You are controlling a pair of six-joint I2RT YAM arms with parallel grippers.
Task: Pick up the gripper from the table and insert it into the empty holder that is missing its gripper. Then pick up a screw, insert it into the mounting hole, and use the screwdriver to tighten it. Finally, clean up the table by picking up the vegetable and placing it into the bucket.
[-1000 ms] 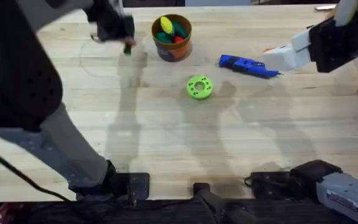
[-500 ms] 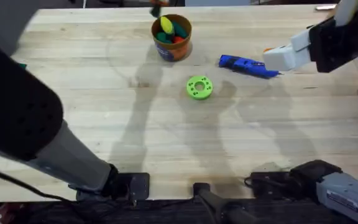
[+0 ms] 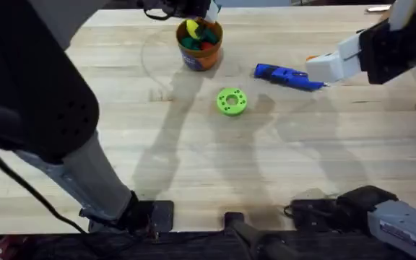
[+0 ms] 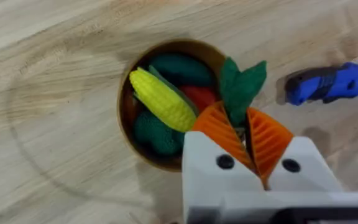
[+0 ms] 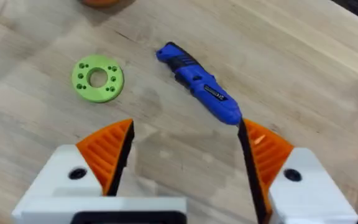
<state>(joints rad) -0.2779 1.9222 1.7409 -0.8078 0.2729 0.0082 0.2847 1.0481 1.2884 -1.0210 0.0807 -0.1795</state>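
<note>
Overhead view, going left to right: my left arm is a big dark blur rising from 7 o'clock, reaching up to 12 o'clock where my left gripper [image 3: 206, 10] hangs right over the bucket [image 3: 200, 58]. On my left wrist cam, the orange pads [image 4: 219, 127] are squeezed almost together on the vegetable [image 4: 240, 84]. All I can see of it is a green leafy bit sticking out between them, so I can't tell the red part. It's held above the bucket's rim, at the edge nearest the screwdriver. Inside the bucket there's a yellow corn piece [image 4: 161, 99], a couple of dark green pieces [image 4: 156, 132] and something red [image 4: 201, 98].

Next over, at about 5 o'clock from the bucket, a green disc [image 3: 231, 102] lies flat on the wooden table [image 3: 193, 166]. Then the screwdriver [image 3: 287, 76] lies on the table at roughly 3 o'clock from the bucket, well apart from it.

Far right, my right gripper [image 5: 185, 163] is spread wide with nothing in it, hovering just beside the screwdriver's tip end, not touching it.
</note>
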